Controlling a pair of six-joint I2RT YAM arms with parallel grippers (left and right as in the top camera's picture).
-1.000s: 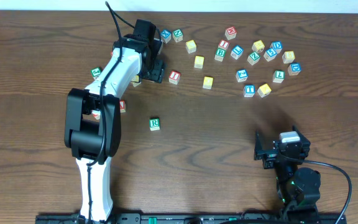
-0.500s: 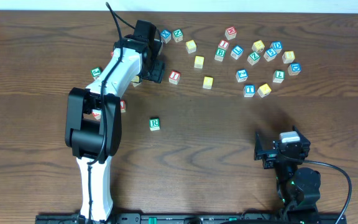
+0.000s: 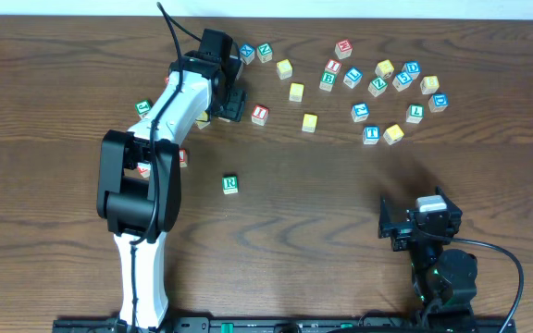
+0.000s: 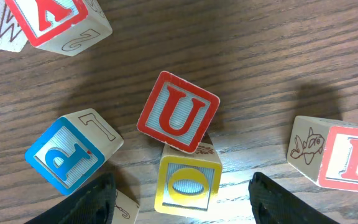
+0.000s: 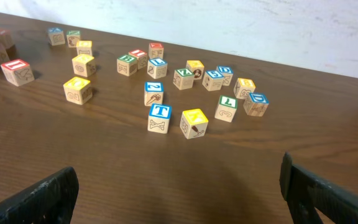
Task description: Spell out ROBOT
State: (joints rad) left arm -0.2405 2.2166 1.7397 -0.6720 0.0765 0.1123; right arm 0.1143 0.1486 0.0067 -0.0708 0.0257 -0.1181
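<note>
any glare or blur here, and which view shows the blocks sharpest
Left wrist view is sharpest: red U cube and yellow O cube read crisply, with a bright glare patch on the table beside the O; left claw's fingers are dark and soft. Right wrist view: even light, blue T cube legible, right claw's fingers blurred. Overhead view: even light, letters tiny.

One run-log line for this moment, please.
left gripper: open, straddling yellow O cube, red U cube overlapping it | right gripper: open, empty | green R cube: alone mid-table
</note>
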